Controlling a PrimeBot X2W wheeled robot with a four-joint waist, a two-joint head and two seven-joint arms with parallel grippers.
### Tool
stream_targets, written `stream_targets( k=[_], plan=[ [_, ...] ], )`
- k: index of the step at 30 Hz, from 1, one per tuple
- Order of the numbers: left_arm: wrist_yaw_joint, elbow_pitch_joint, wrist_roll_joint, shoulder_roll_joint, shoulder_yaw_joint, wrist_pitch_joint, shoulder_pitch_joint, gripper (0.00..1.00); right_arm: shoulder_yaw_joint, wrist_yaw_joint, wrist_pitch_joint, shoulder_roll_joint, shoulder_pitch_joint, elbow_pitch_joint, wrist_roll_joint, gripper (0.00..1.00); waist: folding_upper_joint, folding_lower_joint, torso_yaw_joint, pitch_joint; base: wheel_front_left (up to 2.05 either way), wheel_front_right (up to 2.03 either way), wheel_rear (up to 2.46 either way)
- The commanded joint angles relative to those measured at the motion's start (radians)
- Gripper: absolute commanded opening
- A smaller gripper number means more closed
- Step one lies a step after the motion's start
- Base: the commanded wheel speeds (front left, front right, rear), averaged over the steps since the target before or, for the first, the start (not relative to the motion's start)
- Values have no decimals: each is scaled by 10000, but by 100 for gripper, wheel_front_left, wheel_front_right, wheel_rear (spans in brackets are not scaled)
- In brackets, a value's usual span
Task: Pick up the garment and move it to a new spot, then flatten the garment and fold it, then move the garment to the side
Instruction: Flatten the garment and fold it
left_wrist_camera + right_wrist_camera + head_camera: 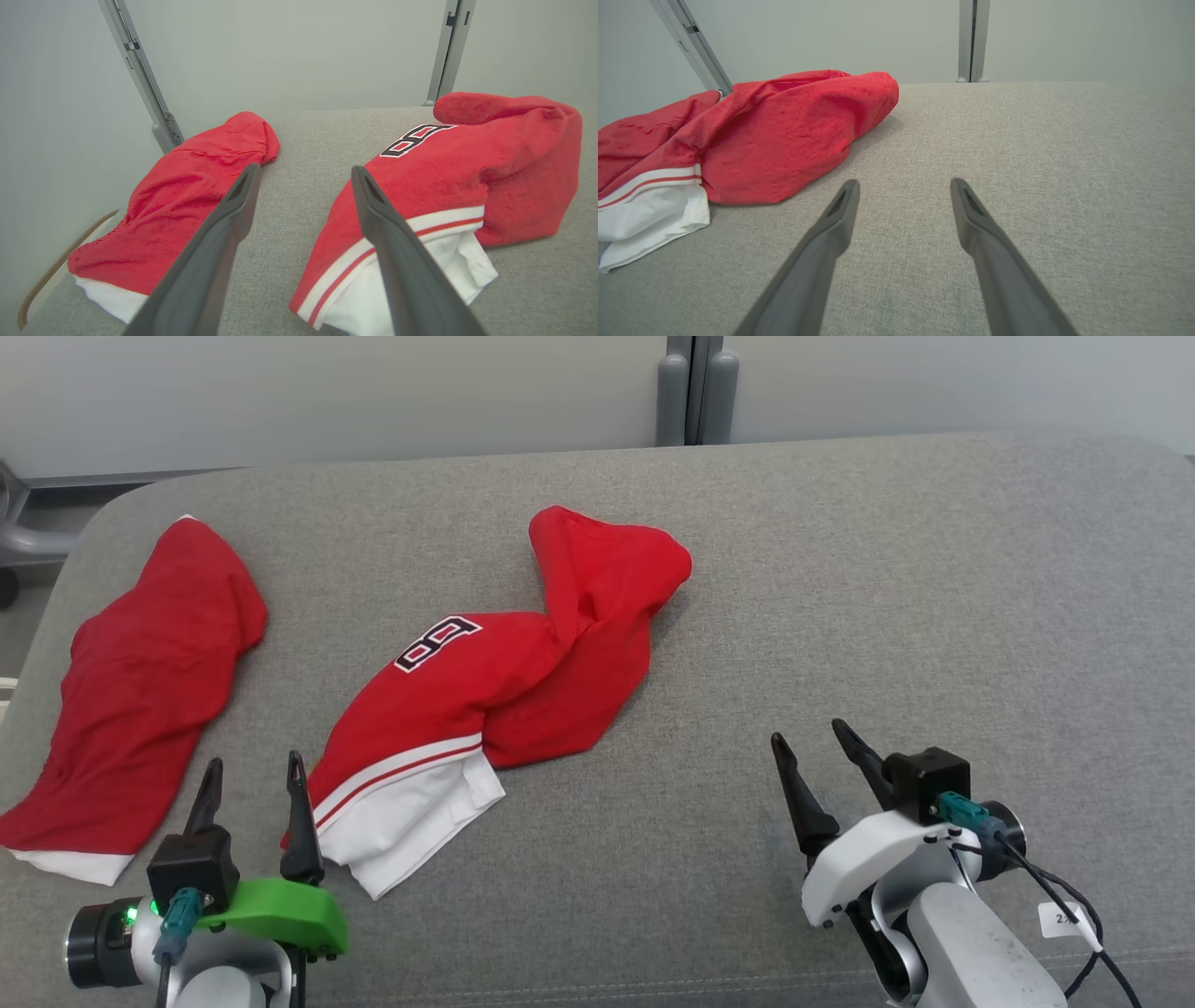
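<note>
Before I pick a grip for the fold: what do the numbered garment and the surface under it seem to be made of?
The garment looks like thin, soft red cloth, probably a knit, matte with a faint sheen: it slumps in limp folds and has a white striped hem. The surface looks like padded grey woven upholstery, matte: flecked weave, rounded corners.

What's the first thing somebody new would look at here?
The bright red garment with a black and white 8 lies crumpled in the middle of the grey cushion, its white-striped hem toward the robot. A second red garment lies apart from it at the left. The left gripper and the right gripper stand open near the front, holding nothing.
</note>
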Motion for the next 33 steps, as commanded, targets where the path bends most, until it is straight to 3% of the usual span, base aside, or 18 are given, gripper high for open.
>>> stream_targets(
  k=[1,8,13,22,33],
  plan=[
    [51,-241,90,-37,117,-28,137,100,11,1,-69,-39,36,-6,-61,100,0,0,21,-31,0,0,0],
    [-120,-1599,516,-366,647,-18,641,100,36,1,-70,-74,14,-85,-117,100,0,0,11,-68,0,0,0],
    [-649,-2208,616,-492,1014,-17,1074,100,-89,1,-97,-137,35,-134,-156,100,0,0,-4,-73,0,0,0],
    [-1310,-2102,651,-747,1498,-18,1394,100,-345,1,-53,-188,162,-180,-210,100,0,0,88,-140,0,0,0],
    [-1523,-2028,954,-1018,1820,-18,1174,100,162,-1,336,-534,-865,-83,-4,100,0,0,411,-129,0,0,0]
  ],
)
